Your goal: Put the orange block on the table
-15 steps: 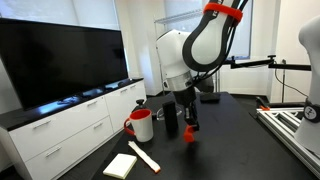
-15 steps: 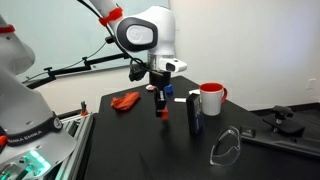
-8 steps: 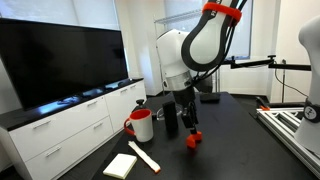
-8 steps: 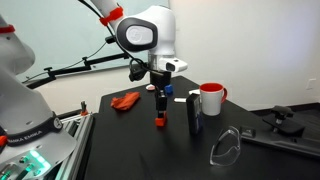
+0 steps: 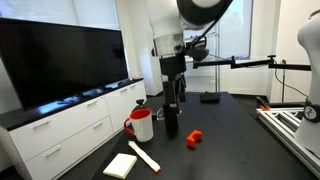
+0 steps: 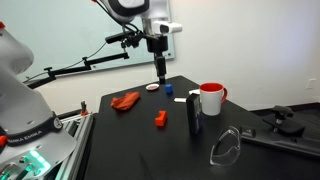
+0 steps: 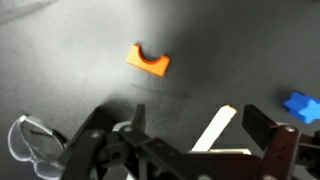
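The gripper (image 6: 160,80) hung high; its jaws stood wide open with nothing in them; the block (image 6: 160,118) lay on the table (image 6: 125,140), well below the jaws and free of them. The job looked done; trouble could come only if the arm dropped down and bumped the block, or swung sideways into the mug (image 6: 211,99).

The arm hangs upright, its gripper (image 5: 175,99) pointing straight down, jaws apart and empty
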`<action>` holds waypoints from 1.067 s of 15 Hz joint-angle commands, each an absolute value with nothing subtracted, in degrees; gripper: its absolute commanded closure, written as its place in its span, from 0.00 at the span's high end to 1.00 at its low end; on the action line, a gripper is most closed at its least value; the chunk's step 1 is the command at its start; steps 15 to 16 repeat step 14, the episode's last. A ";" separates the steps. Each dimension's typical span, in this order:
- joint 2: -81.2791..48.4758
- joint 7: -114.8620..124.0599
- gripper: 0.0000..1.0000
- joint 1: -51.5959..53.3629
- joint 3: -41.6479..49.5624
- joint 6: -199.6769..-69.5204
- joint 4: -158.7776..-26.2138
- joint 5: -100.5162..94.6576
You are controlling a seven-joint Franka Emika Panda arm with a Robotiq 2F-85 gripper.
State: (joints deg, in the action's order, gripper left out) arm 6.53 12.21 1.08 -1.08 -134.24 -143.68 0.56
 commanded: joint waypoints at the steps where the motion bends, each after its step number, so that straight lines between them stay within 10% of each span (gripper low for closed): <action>1: 15.21 16.56 1.00 1.58 -2.93 -127.69 -141.31 0.99; 16: 17.03 18.07 1.00 1.12 -4.51 -121.47 -138.17 0.98</action>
